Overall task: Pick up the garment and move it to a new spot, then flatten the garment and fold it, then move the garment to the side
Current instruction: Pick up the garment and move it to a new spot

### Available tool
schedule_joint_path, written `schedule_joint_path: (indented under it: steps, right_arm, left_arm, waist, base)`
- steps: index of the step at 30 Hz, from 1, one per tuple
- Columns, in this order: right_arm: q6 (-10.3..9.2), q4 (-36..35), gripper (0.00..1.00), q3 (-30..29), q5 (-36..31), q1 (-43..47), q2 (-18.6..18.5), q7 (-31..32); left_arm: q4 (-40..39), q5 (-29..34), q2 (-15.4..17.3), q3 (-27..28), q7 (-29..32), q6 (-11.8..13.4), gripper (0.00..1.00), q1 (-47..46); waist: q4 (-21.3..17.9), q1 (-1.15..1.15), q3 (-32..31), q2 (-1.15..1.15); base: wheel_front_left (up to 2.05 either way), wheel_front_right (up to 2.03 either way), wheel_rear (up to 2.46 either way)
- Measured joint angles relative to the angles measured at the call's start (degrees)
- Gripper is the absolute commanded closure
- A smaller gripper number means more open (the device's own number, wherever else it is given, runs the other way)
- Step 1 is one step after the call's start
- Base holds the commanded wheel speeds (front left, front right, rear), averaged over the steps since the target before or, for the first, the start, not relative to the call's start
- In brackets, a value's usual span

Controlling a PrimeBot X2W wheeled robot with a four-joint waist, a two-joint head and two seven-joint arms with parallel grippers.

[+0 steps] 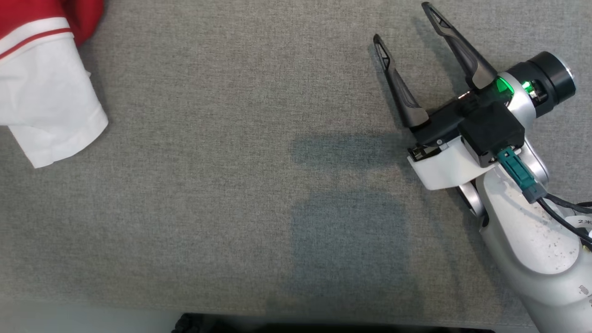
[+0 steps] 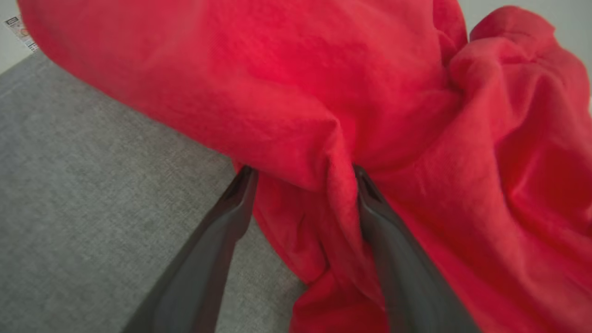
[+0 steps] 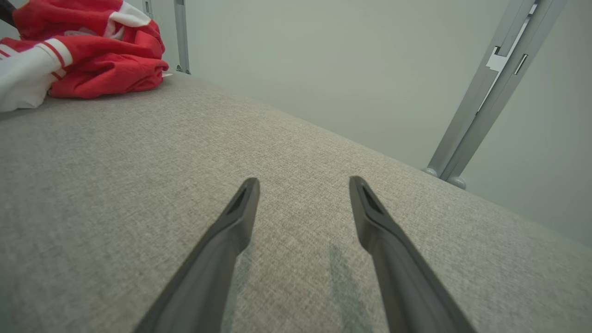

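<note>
The red jersey T-shirt (image 1: 44,92) with white sleeves lies bunched at the left of the grey table (image 1: 231,185). The left gripper (image 2: 303,173) has its fingers spread wide, a red fold between them. The right gripper (image 1: 402,23), well apart, hovers over the table, fingers wide.

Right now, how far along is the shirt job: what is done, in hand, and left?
Done: nothing yet; the shirt lies crumpled at the left of the table. In hand: the left gripper stands open with a red fold between its fingers, not clamped. The right gripper hangs open over bare table. Left: lift, move, flatten, fold, set aside.
</note>
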Motion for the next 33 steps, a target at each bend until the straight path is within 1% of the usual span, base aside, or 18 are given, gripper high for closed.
schedule_joint_path:
  steps: [3,4,5,7,11,14,19,23,26,33]
  right_arm:
    - [-0.01,-0.6,0.0,-0.1,-0.3,-1.2,-0.1,-0.3]
    - [-0.29,-0.8,0.0,-0.1,-0.3,-1.6,-0.1,-0.3]
    - [-0.41,-0.9,0.0,-0.1,-0.3,-2.0,-0.2,-0.5]
    - [-0.42,-1.0,0.0,-0.2,-0.3,-2.3,-0.4,-0.5]
    - [-0.93,-0.6,0.0,-0.4,-0.3,-2.3,-0.6,-0.5]
    - [-0.94,0.2,0.0,-0.4,-0.3,-2.3,-0.6,-0.5]
    - [-1.0,1.6,0.0,-0.3,0.2,-2.3,-0.5,-0.5]
    - [-1.01,2.9,0.0,0.2,0.8,-2.3,-0.1,-0.5]
    - [-1.52,3.5,0.0,0.5,1.4,-2.3,0.9,-0.4]
    - [-2.48,4.1,0.0,1.0,3.4,-1.7,2.6,-0.4]
  left_arm:
    - [1.3,0.0,0.0,0.4,-0.3,0.0,0.0,-0.8]
    - [1.5,0.0,0.0,0.7,-1.1,0.0,0.39,-1.1]
    - [1.7,0.0,0.0,1.1,-1.7,0.1,0.56,-1.5]
    - [2.0,0.0,0.0,1.7,-2.7,0.0,1.0,-2.4]
    - [3.0,0.0,-0.2,1.4,-4.0,-1.0,1.0,-3.9]
    - [3.4,0.0,-0.2,1.3,-4.6,-1.9,1.0,-4.5]
    - [3.6,-0.2,-0.1,1.1,-5.4,-4.2,1.0,-6.8]
    - [3.5,-0.1,0.3,-0.3,-5.9,-6.2,1.0,-7.9]
    - [3.3,0.3,0.5,-1.9,-6.2,-8.1,1.0,-8.2]
    - [0.4,1.7,0.5,-5.9,-6.9,-9.9,1.0,-10.4]
  waist:
    - [-0.4,0.0,1.6,0.0]
    - [-0.5,0.0,2.0,0.0]
    - [-0.6,0.0,2.4,0.0]
    - [-0.6,0.0,2.9,0.0]
    - [-0.2,0.0,2.7,0.0]
    - [0.3,0.0,2.0,0.0]
    - [0.7,0.0,0.6,0.0]
    - [1.0,0.0,-0.9,0.0]
    - [1.0,0.0,-2.1,0.0]
    - [0.4,0.0,-5.7,0.0]
  base:
    - [0.0,0.0,0.0]
    - [0.0,0.0,0.0]
    - [0.0,0.0,0.0]
    - [0.0,0.0,0.0]
    - [0.0,0.0,0.0]
    - [0.0,0.0,0.0]
    - [0.0,0.0,0.0]
    - [0.0,0.0,0.0]
    - [0.0,0.0,0.0]
    - [0.0,0.0,0.0]
